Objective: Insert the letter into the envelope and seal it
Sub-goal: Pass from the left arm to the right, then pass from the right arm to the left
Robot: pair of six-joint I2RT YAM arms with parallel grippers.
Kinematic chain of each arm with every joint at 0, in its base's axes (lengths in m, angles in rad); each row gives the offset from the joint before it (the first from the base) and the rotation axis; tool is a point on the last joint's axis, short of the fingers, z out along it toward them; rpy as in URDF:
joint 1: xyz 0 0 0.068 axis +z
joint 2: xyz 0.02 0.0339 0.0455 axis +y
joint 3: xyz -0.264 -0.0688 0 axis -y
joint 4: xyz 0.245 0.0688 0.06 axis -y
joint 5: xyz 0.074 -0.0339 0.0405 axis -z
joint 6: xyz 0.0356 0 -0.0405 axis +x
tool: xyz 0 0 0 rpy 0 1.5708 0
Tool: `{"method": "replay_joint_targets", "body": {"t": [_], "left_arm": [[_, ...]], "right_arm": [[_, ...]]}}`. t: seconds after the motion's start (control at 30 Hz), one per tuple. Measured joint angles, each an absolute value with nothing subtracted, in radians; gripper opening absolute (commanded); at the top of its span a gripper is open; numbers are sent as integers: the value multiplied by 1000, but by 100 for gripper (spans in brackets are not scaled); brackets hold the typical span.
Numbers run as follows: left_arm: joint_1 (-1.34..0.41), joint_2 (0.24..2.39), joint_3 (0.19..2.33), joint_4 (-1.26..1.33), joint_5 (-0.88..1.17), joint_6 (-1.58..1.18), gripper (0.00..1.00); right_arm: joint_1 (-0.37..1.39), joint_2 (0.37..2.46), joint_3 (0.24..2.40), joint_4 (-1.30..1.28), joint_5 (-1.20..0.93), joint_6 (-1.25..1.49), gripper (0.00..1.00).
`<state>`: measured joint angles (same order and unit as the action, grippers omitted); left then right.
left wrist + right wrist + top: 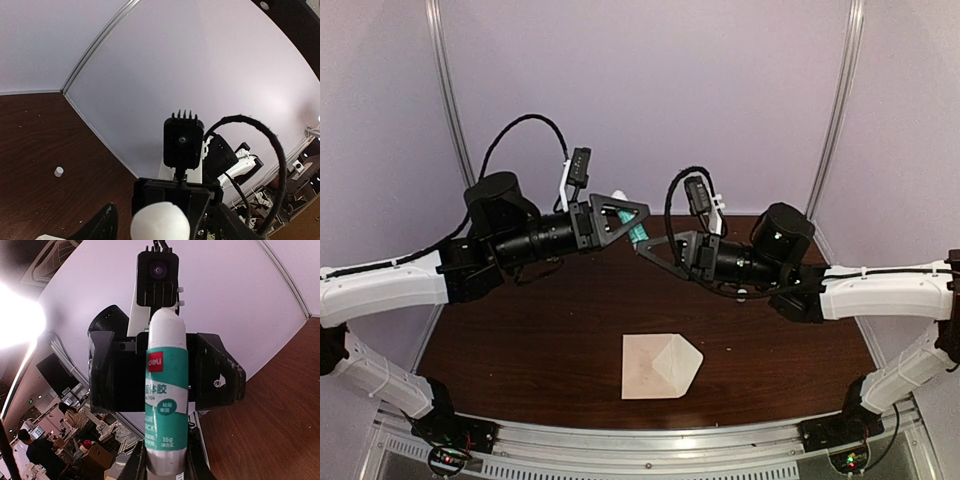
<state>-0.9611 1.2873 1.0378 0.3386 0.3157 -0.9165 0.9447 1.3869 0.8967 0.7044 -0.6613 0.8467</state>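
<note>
The pale envelope [655, 365] lies flat on the dark table [520, 340] near the front edge, its triangular flap open and pointing right. The letter is out of view. Both arms are raised above the table's far half, their grippers facing each other. Between them is a teal and white glue stick [638, 234] [166, 405]. My right gripper [656, 250] [166, 466] is shut on the stick's base. My left gripper [630, 214] [165, 227] stands open around the stick's white rounded far end [160, 222], with a gap at each finger.
A small white cap-like piece [59, 171] sits on the right part of the table. A pale wall with metal rails [448, 100] closes the back. The arm bases [450, 430] are at the near edge.
</note>
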Motion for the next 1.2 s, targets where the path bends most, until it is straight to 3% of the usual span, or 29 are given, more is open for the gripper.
{"method": "replay_joint_targets", "body": {"t": [0.23,0.43,0.83,0.97,1.1,1.2], "left_arm": [[-962,1332,1041,359,346,-929,51],[-962,1342,1042,367,350,-936,45],[-961,1343,1042,367,337,-944,12],[-961,1346,1042,364,335,-945,6],[-962,1346,1042,346,324,-941,4],[-962,1343,1042,317,302,-927,3]], "right_arm": [[949,1434,897,742,-624,857,12],[955,1449,896,772,-588,863,12],[963,1453,883,833,-564,865,15],[964,1454,876,838,-559,867,25],[964,1454,867,834,-550,867,55],[964,1446,847,800,-535,865,66]]}}
